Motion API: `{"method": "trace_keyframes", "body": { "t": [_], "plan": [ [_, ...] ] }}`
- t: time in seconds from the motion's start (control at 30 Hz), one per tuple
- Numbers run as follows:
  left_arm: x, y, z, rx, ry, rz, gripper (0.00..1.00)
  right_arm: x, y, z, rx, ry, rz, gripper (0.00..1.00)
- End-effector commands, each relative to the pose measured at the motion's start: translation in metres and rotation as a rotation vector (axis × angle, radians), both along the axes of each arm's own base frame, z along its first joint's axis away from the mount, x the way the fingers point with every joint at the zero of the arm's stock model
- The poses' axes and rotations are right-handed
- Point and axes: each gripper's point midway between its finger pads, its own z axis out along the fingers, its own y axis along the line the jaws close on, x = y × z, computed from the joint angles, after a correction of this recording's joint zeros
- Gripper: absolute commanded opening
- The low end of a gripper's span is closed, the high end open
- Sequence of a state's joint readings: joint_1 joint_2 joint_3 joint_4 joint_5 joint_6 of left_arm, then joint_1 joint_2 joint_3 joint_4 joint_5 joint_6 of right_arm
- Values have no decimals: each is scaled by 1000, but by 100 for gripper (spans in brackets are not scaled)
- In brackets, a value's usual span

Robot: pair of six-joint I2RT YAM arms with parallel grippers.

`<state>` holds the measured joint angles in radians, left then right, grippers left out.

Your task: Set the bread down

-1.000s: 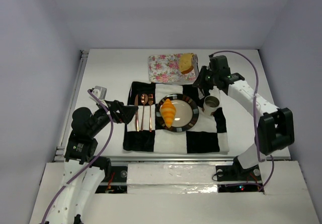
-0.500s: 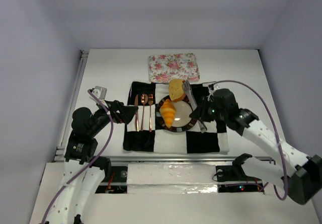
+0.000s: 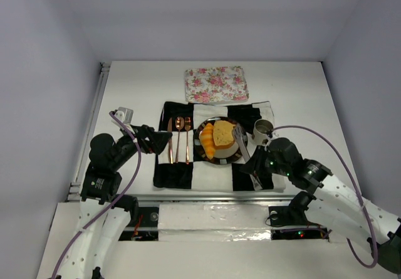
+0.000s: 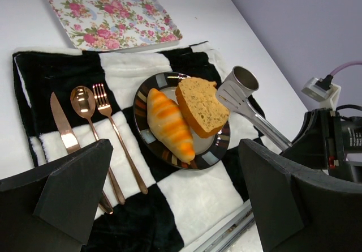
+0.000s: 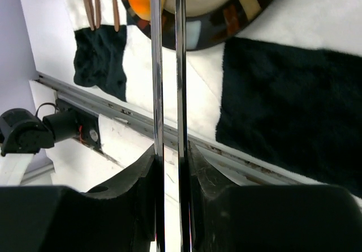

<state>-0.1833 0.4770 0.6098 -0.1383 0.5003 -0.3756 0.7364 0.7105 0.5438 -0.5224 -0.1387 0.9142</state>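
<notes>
On the white table (image 3: 301,91), croissant (image 4: 167,124) and slice (image 4: 203,107) both lie on the plate (image 4: 215,147). The right gripper (image 5: 168,156) clamps tongs (image 4: 254,119) beside the slice; the left gripper (image 3: 160,141) has its jaws apart. Remaining, likely: withdraw tongs.

Orange-striped croissant (image 4: 169,124), tan slice (image 4: 202,106), pink-floral tray (image 4: 107,11)

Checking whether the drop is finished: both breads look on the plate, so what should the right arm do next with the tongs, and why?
Probably ease the right gripper open a little so the tongs spread and let go. The slice already lies on the plate beside the croissant, with the tong tips at its edge.
</notes>
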Motion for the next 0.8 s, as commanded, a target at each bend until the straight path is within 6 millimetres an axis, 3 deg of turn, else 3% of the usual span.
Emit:
{"method": "trace_keyframes", "body": {
  "t": [0.0, 0.13, 0.33, 0.53, 0.6, 0.67, 0.7, 0.73, 0.77],
  "plan": [
    [2, -4, 6, -7, -40, -21, 95, -4, -3, -6, 11, 22, -33, 22],
    [2, -4, 7, -9, -40, -24, 95, -8, -7, -17, -15, 43, -32, 40],
    [2, -4, 7, -7, -41, -21, 95, 3, -4, -1, -7, -4, -47, 48],
    [2, -4, 8, -7, -45, -22, 95, 19, -10, 53, 17, -134, -96, 47],
    [1, -4, 8, -9, -47, -25, 95, 32, -12, 76, 10, -206, -128, 45],
    [1, -4, 9, -9, -50, -25, 95, 53, -15, 77, -66, -239, -175, 43],
    [1, -4, 9, -8, -51, -25, 95, 64, -13, 93, -85, -290, -178, 43],
    [1, -4, 9, -8, -51, -25, 95, 77, -16, 96, -133, -318, -210, 43],
    [0, -4, 9, -9, -50, -24, 95, 91, -10, 85, -201, -305, -205, 42]
  ]
}}
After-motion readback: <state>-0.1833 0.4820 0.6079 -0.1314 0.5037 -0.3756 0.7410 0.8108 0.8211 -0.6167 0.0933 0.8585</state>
